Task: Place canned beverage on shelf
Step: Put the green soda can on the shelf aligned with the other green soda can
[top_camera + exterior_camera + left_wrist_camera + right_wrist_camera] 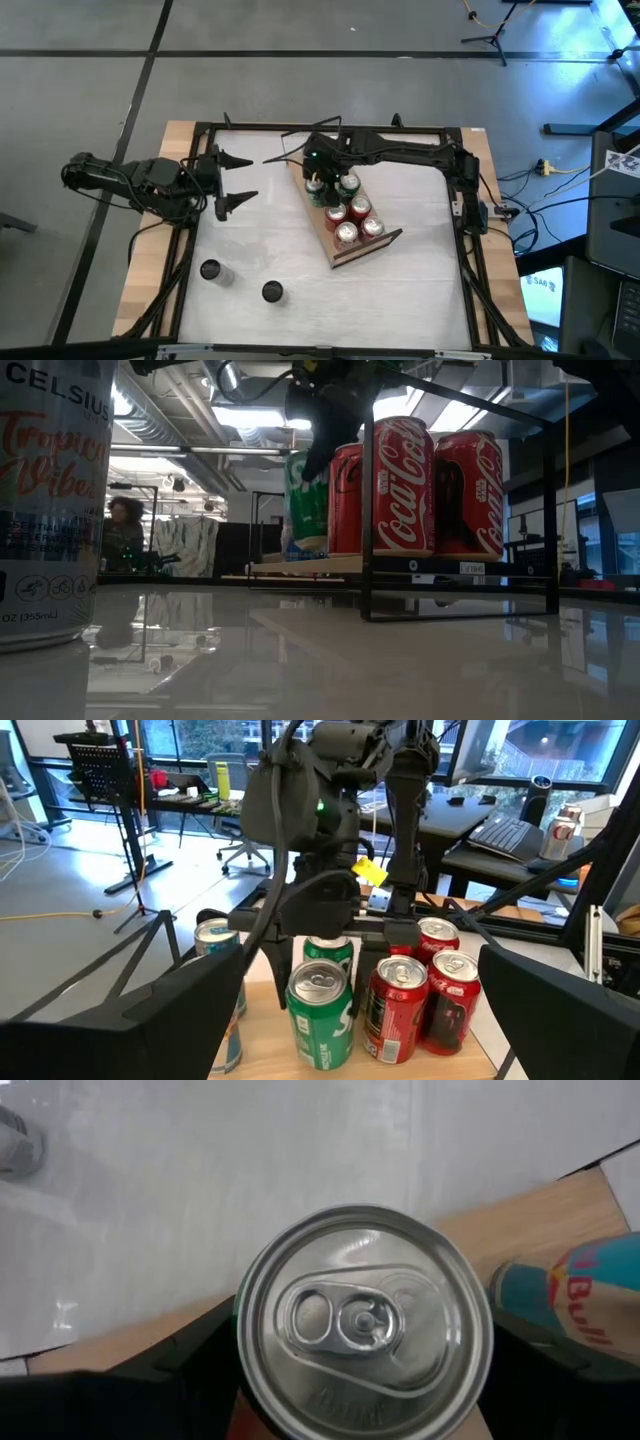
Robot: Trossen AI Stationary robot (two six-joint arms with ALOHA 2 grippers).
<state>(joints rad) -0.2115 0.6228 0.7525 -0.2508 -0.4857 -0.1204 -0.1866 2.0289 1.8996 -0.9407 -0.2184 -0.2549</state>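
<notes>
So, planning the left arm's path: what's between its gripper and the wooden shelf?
Bare white tabletop, seen in the high view, between the open left gripper and the light-wood shelf.

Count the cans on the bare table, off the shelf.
2. The first can is at the high view's lower left, and the second can is just right of it. None seem hidden.

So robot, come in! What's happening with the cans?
Right gripper over shelf, fingers around a green can. Left gripper open, waiting beside. Two cans loose on table.
</notes>
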